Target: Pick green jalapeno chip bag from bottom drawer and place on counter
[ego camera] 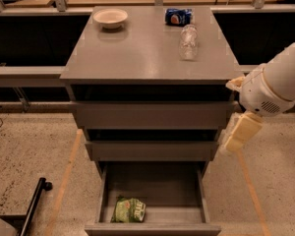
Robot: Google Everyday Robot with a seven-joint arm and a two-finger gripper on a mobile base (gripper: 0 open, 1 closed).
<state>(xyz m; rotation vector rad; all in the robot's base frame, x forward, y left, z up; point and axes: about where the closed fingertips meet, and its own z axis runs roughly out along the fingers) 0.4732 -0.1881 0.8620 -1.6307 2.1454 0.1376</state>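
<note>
The bag [129, 210] lies in the open drawer [152, 228]. My gripper [240, 132] hangs right of the cabinet [152, 115]; its jaws are open.

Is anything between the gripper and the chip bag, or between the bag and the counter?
Nothing covers the bag; the bottom drawer is open. The gripper hangs right of the cabinet, so the drawer's right wall lies between. On the counter, the bowl and can sit in its back half; the bottle reaches into the front half.
</note>
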